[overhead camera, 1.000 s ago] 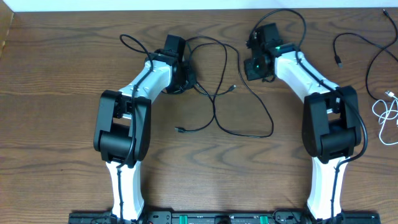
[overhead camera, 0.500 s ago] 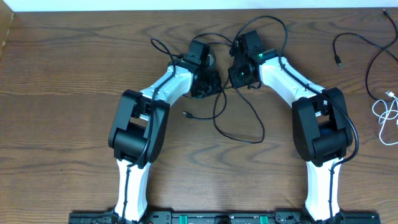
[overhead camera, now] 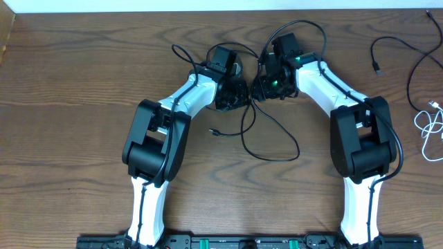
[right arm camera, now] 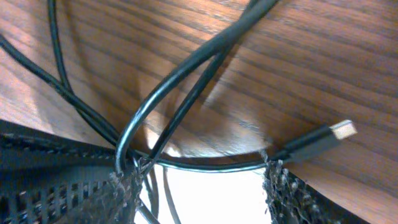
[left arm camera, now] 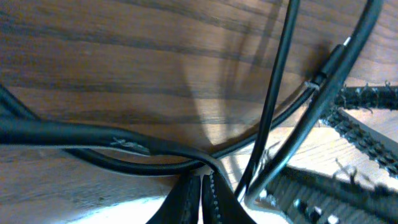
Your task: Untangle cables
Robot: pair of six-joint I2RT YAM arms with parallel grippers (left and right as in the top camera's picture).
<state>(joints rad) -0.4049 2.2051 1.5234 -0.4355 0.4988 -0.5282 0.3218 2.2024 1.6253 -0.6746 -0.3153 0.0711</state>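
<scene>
Cables [left arm camera: 62, 132], black, cross in loops; only wrist views show left gripper [left arm camera: 202, 179] clamping one, right gripper [right arm camera: 200, 173] spread.

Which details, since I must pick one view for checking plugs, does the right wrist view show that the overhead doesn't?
Only the right wrist view shows a plug with its metal tip, and a black cable stretched across the open right hand. Only the overhead shows the left arm, the right arm, the black loop, and a separate black cable and white cable near the right edge. Both show black cables crossing over the wooden table.
</scene>
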